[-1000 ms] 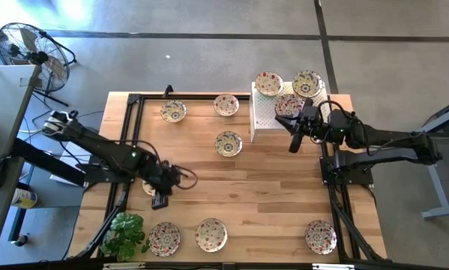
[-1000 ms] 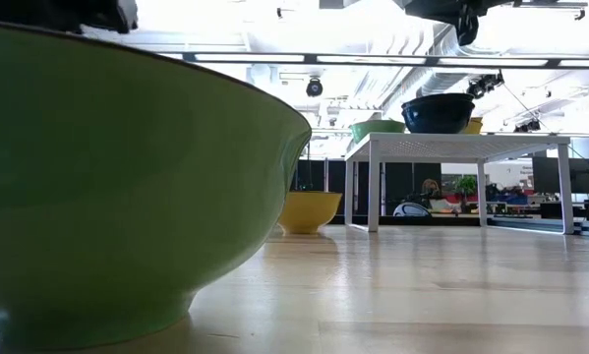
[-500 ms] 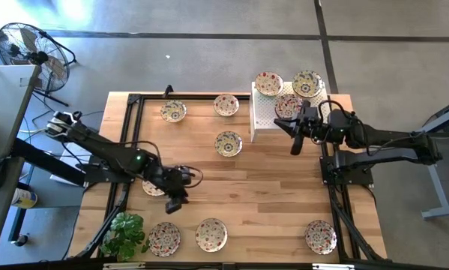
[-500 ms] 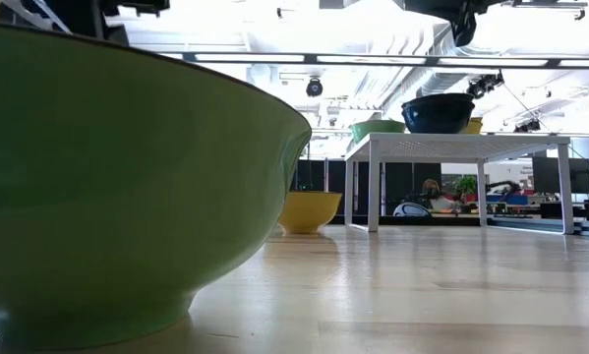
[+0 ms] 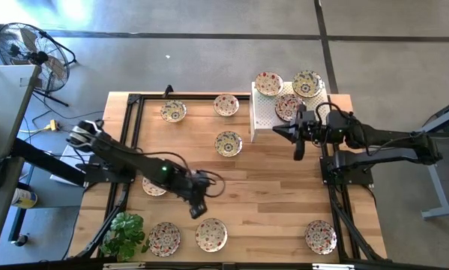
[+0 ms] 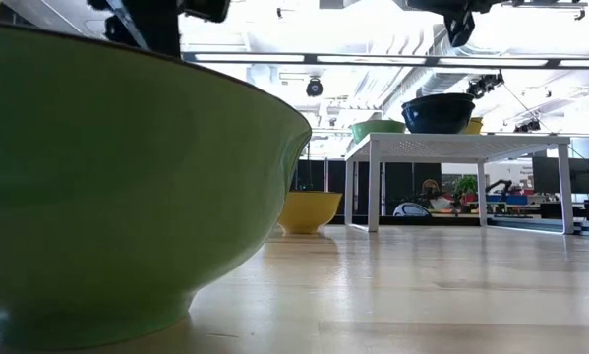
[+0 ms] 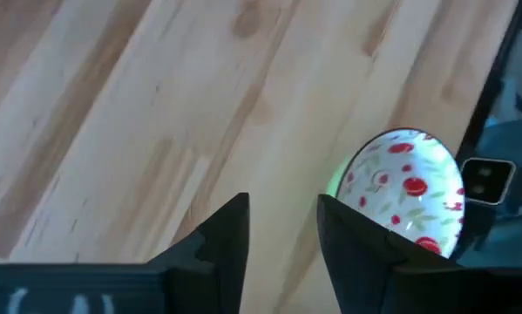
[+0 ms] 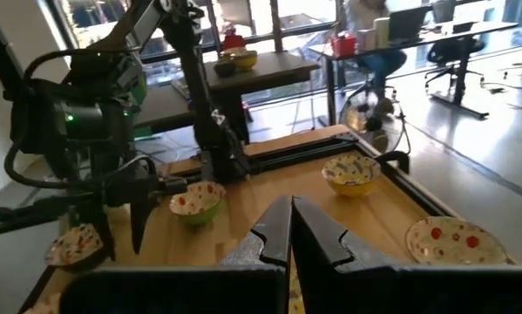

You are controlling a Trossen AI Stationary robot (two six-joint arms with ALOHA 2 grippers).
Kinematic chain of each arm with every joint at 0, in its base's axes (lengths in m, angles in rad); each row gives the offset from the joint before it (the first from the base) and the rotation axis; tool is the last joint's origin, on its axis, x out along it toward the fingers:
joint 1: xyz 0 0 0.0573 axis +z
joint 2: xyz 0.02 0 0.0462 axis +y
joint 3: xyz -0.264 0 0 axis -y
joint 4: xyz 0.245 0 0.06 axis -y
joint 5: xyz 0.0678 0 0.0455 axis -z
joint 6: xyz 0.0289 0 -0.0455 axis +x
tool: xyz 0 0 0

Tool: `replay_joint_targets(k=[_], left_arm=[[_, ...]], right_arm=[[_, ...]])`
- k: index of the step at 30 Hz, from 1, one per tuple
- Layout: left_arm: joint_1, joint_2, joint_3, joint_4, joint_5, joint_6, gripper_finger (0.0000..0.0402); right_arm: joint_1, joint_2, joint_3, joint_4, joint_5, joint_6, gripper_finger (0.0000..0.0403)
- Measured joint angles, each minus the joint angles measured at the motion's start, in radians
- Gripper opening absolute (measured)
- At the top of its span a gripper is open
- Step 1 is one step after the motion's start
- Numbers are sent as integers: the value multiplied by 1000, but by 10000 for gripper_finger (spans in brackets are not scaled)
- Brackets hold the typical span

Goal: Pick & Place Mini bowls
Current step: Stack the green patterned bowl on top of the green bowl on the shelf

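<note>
Several small floral mini bowls lie on the wooden table. Three sit on their bases on the white perforated stand (image 5: 263, 120), one of them (image 5: 288, 106) beside my right arm. My left gripper (image 5: 198, 208) is open above bare wood, near the near-edge bowl (image 5: 211, 234) and right of the left-side bowl (image 5: 154, 187). In the left wrist view the gripper (image 7: 282, 231) is empty, with a red-flowered bowl (image 7: 404, 192) ahead of it. My right gripper (image 5: 299, 150) hangs shut and empty by the stand's near edge, its fingers (image 8: 287, 228) closed together.
Other bowls rest at the far edge (image 5: 173, 111) (image 5: 225, 104), mid-table (image 5: 228, 142) and along the near edge (image 5: 164, 238) (image 5: 320, 235). A black frame rail (image 5: 130, 135) borders the left side. A potted plant (image 5: 125, 232) stands at the near left corner. Bare wood spans the middle.
My left gripper has travelled from over the left-side bowl toward the table's right and near edge, leaving that bowl uncovered on the wood. My right gripper has swung slightly toward the near edge beside the stand.
</note>
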Motion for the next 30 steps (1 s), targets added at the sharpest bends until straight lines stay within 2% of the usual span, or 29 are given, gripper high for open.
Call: replay_joint_targets(k=[6, 9, 12, 20, 24, 27, 30], left_arm=[[0, 154, 165, -42, 46, -36, 195], [0, 213, 206, -51, 93, -35, 226], [-10, 255, 212, -48, 110, -38, 240], [-34, 307, 213, -47, 75, -11, 237], [-48, 334, 207, -51, 120, 39, 220], [-52, 350, 219, 19, 143, 70, 203], [-55, 366, 207, -22, 149, 93, 186]], right_arm=[[0, 0, 0, -6, -61, 4, 0], [0, 0, 0, -6, -82, 4, 0], [0, 0, 0, -6, -100, 4, 0], [0, 0, 0, -7, -127, 6, 0], [0, 0, 0, -7, -138, 3, 0], [0, 0, 0, -7, -140, -1, 0], [0, -1, 0, -8, -140, -4, 0]])
